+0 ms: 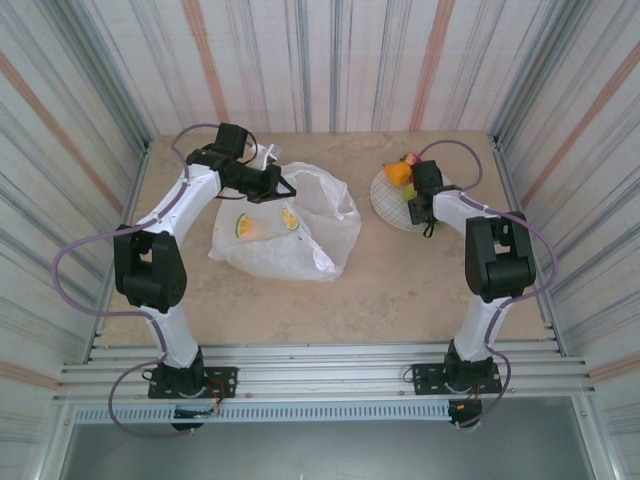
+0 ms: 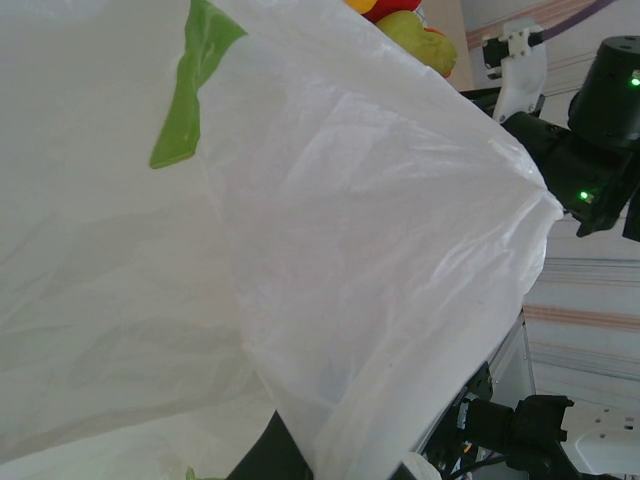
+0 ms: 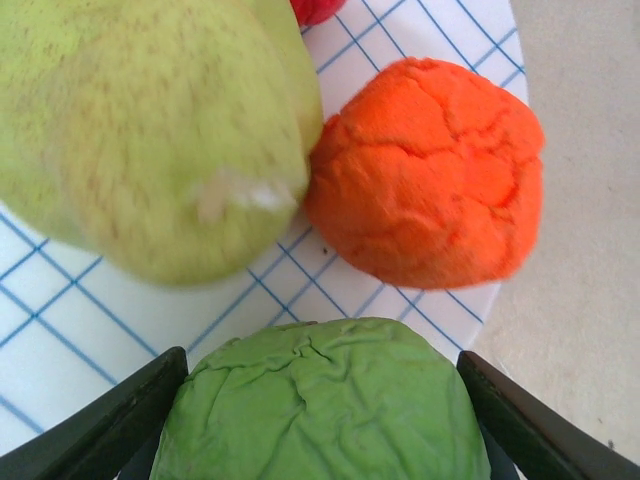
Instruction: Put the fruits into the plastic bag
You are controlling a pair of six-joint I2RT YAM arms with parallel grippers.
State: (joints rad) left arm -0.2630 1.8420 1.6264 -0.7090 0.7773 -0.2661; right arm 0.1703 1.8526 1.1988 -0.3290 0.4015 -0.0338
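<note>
From above, I see my left gripper pinched shut on the rim of the crinkly, lemon-printed plastic bag, centre-left on the table. My right gripper is over the fruits on the round plate, upper right.

Left wrist: thin, translucent white film with a green leaf print at upper left.

Right wrist: black fingers flank a wrinkled green fruit at the bottom. They grip it. A lumpy orange fruit and a pale speckled fruit lie above it on the grid.
</note>
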